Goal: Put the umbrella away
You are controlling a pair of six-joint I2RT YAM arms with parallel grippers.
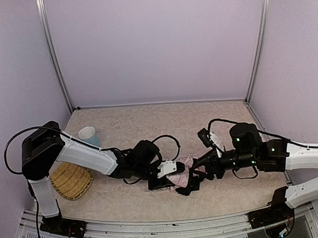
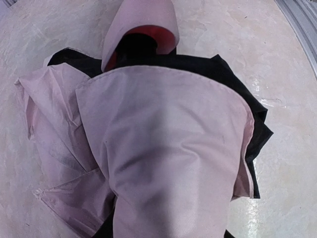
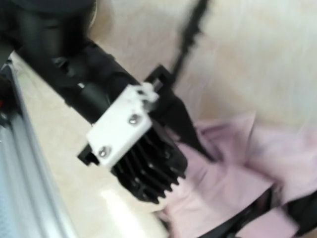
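The umbrella (image 1: 180,174) lies crumpled on the table between the two arms, pale pink fabric with black underside showing. In the left wrist view its pink canopy (image 2: 163,148) fills the frame and hides my left fingers; a rounded pink part with a reddish inside (image 2: 143,25) lies at its far end. My left gripper (image 1: 168,173) is down on the fabric's left side; it also shows in the right wrist view (image 3: 198,144), a black finger pressed into the pink cloth (image 3: 233,183). My right gripper (image 1: 197,178) is at the umbrella's right edge; its fingers are open above the fabric.
A wicker basket (image 1: 70,179) lies at the near left beside the left arm's base. A pale blue cup (image 1: 89,135) stands behind it. Lilac walls and metal posts (image 1: 55,60) enclose the table. The metal front rail (image 3: 20,178) runs close by.
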